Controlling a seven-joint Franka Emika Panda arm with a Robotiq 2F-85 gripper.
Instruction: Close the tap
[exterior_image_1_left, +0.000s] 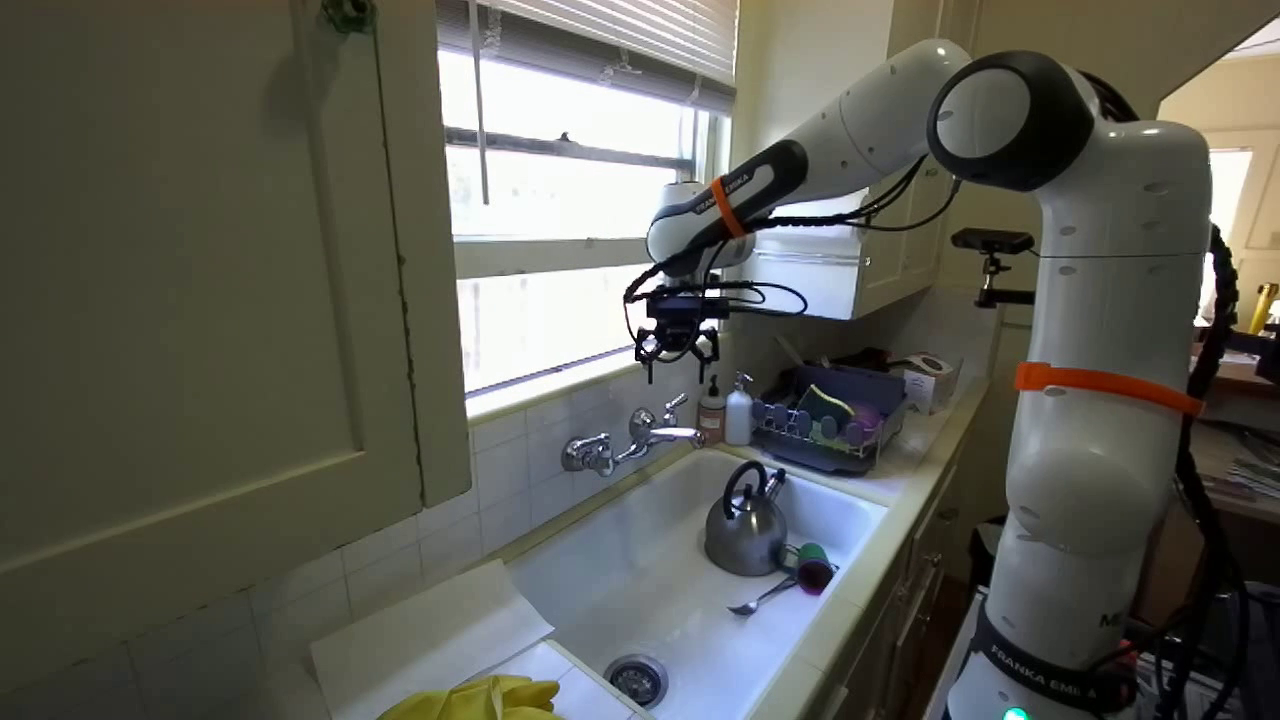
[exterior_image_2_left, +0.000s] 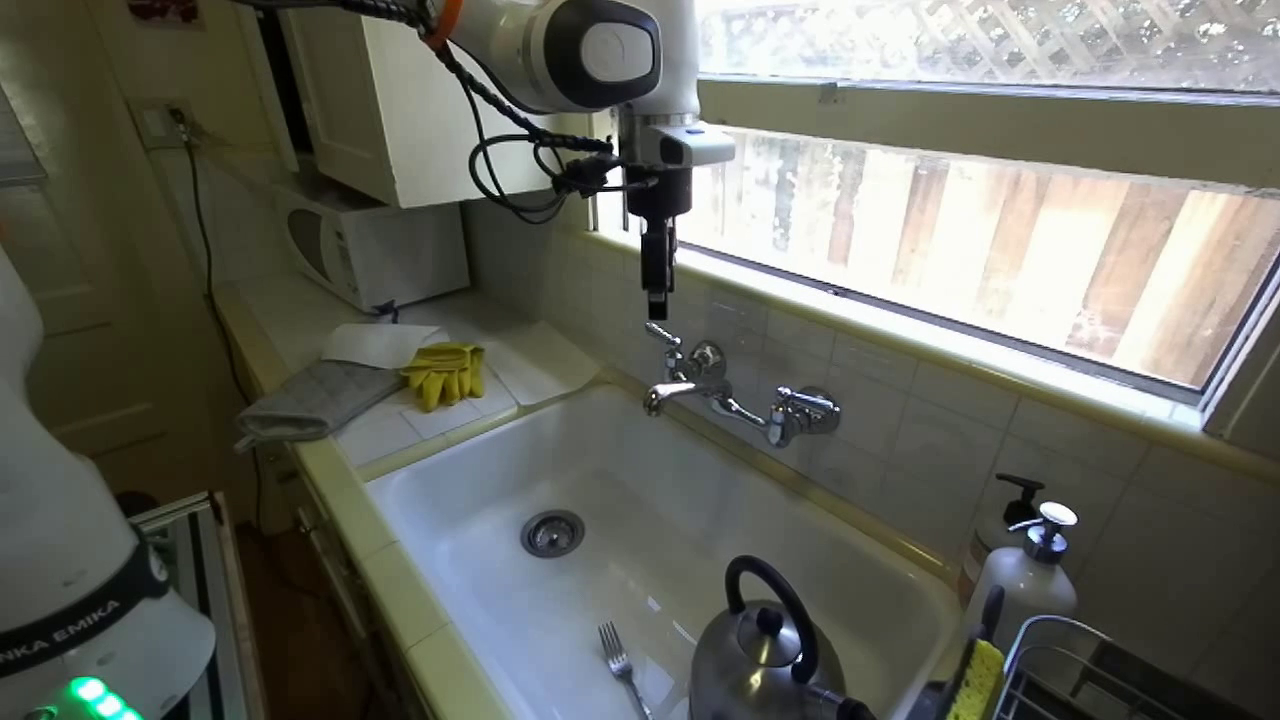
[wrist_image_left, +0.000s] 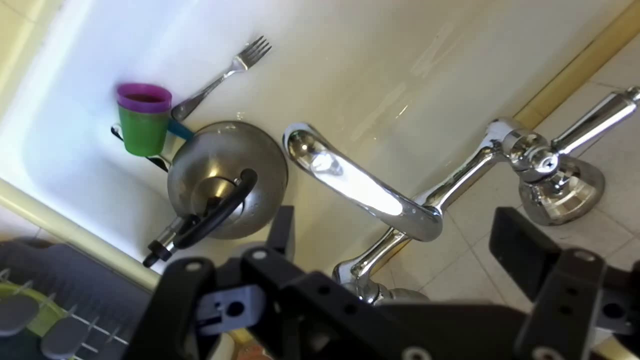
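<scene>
Wrist view, upper left: sink (wrist_image_left: 325, 85) holds 1 kettle (wrist_image_left: 225, 167), 1 fork (wrist_image_left: 236, 65), nested cups (wrist_image_left: 144, 122). Chrome tap (wrist_image_left: 360, 185) gleams mid-frame; gripper (wrist_image_left: 401, 237) spread wide.

In an exterior view the arm (exterior_image_1_left: 1100, 320) rises from four o'clock, elbow (exterior_image_1_left: 985, 115) bent at two o'clock; its pincer (exterior_image_1_left: 676, 370) points down to six o'clock, its fingers (wrist_image_left: 522, 247) standing wide apart.
</scene>
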